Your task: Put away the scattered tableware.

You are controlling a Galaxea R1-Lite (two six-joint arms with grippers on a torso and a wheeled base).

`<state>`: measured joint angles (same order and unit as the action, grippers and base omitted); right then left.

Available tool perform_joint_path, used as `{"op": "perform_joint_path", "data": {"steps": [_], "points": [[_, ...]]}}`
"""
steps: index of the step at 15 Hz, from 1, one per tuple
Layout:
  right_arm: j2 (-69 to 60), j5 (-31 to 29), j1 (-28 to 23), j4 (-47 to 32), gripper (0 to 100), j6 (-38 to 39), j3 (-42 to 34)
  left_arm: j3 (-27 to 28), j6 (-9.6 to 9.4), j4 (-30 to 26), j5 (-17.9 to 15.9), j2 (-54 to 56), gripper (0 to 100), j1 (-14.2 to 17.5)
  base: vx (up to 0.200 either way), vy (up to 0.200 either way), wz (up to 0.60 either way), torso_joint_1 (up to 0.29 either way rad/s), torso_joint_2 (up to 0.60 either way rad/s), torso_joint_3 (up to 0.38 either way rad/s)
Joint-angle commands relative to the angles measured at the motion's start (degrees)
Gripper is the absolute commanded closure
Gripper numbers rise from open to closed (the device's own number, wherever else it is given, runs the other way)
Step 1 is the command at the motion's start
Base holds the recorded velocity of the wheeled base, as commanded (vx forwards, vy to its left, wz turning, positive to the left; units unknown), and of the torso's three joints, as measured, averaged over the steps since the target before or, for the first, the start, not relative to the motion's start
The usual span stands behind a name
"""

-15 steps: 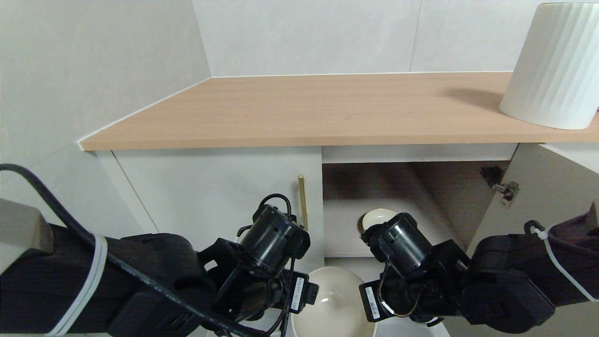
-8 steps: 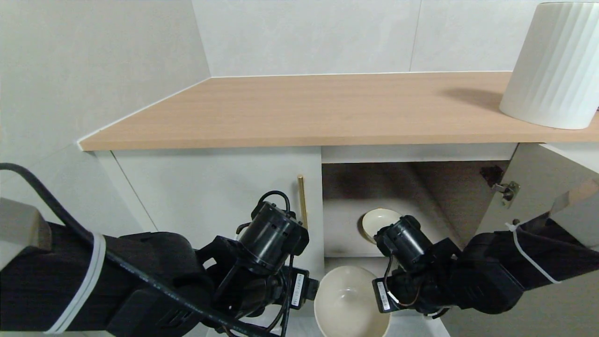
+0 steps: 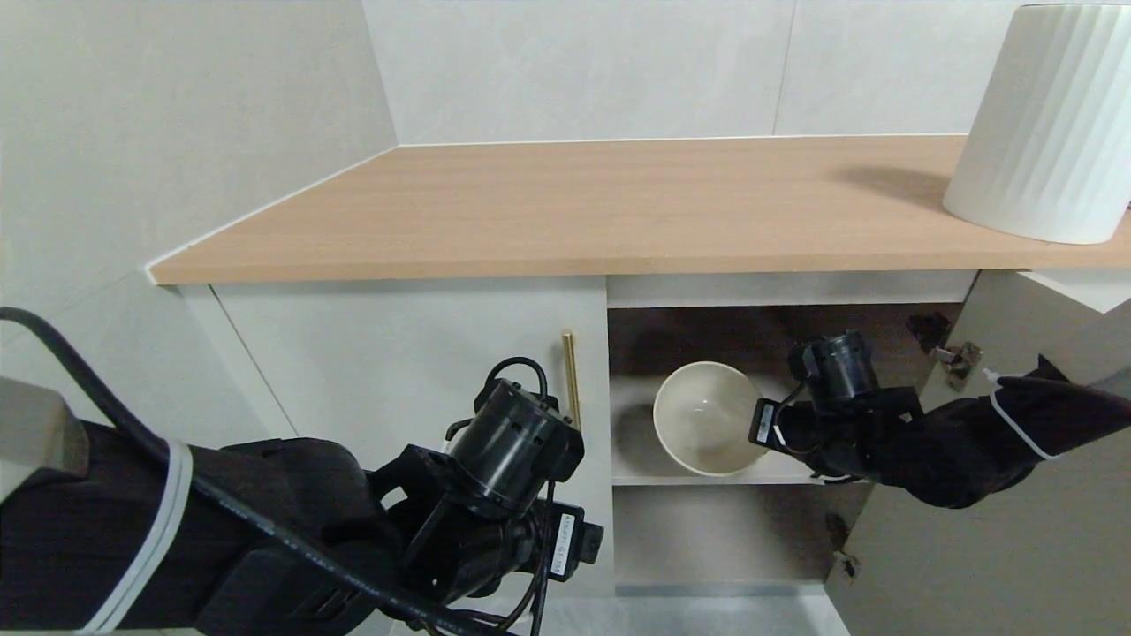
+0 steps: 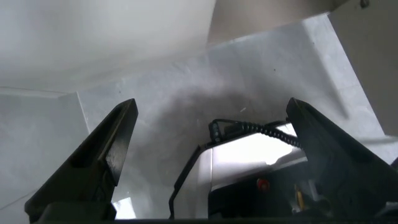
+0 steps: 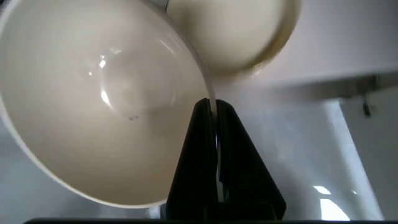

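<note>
Stowing cream bowl: we grip its rim in right gripper, jaws pinched shut on it, bowl tilted at cabinet shelf front, near small dish. Left gripper spread wide, holding nothing. Next, we judge: level bowl, set on dish, release.

Wooden table carries a white ribbed pot, upper right; the lower-centre shelf holds a dish.
</note>
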<state>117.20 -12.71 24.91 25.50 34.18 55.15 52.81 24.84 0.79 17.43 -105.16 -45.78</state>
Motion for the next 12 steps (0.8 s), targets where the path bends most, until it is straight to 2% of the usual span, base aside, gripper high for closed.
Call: {"op": "perform_joint_path", "data": {"steps": [1,4,11,12], "points": [[2.3,-0.4,-2.1,0.5,100,0.3,1.5,0.0,0.03,0.0,0.1,0.0,0,0.1,0.0,0.0,0.0,0.0,0.0,0.0],[5.5,-1.7,-3.7,0.6,100,2.8,4.5,1.2,2.05,-0.1,0.1,0.0,0,0.7,0.0,0.0,0.0,0.0,0.0,0.0],[10.2,-2.1,-5.7,0.7,100,4.3,8.1,1.2,2.14,-0.1,0.2,0.0,0,0.7,0.0,0.0,0.0,0.0,0.0,0.0],[11.2,-3.6,-6.1,0.7,100,4.3,8.7,1.2,2.14,-0.1,0.2,0.0,0,0.7,0.0,0.0,0.0,0.0,0.0,0.0]]}}
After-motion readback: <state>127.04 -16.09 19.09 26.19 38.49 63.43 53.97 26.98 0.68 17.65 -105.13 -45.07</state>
